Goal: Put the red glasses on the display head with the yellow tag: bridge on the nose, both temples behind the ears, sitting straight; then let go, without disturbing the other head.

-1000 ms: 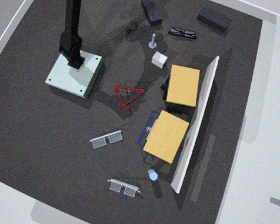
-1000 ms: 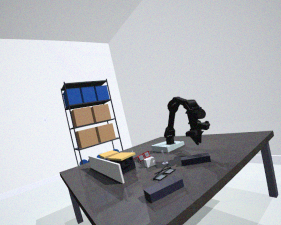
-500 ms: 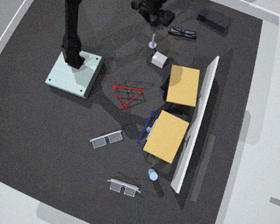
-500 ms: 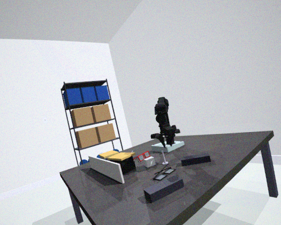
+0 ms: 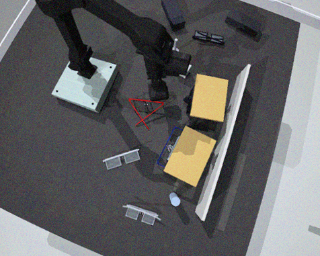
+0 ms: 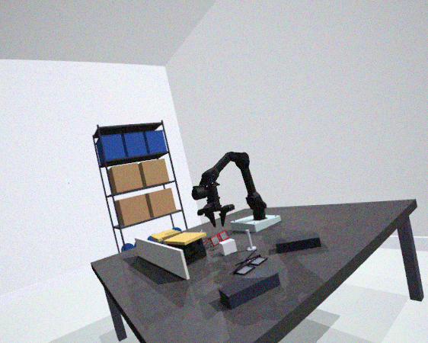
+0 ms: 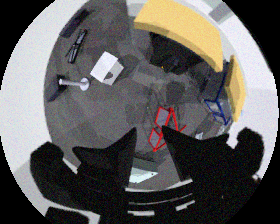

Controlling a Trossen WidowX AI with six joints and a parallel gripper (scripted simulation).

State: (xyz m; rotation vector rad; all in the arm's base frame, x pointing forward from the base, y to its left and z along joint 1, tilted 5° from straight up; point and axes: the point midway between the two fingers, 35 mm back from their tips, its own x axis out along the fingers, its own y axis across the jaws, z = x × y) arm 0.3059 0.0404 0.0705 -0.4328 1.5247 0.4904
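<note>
While the thin red-framed glasses (image 5: pixel 145 110) lie on the dark table (image 5: pixel 43 169) with their temples half folded in and crossed, your black parallel-jaw gripper (image 6: pixel 216 214) hangs above them, jaws partly spread and holding nothing. The wrist view puts the red frame (image 7: pixel 164 128) just beyond the fingertips, off to one side, not squarely between them. Judged from this, a descent on the present line risks one finger landing on a lens or temple and skidding the frame away. The wire-thin rim offers little to pinch, so an off-centre grip could let the glasses swing or drop in transit. Just beyond them stand two yellow-topped blocks (image 5: pixel 210 97), which presumably cover the display heads; the yellow tag cannot be made out, so you could pick the wrong one. A blue-framed pair (image 5: pixel 168 148) sits against the nearer block (image 5: pixel 190 155), and a low carry could knock it. The small white cube (image 6: pixel 228 246) and white peg stand (image 6: pixel 250 241) also lie near the arm.
</note>
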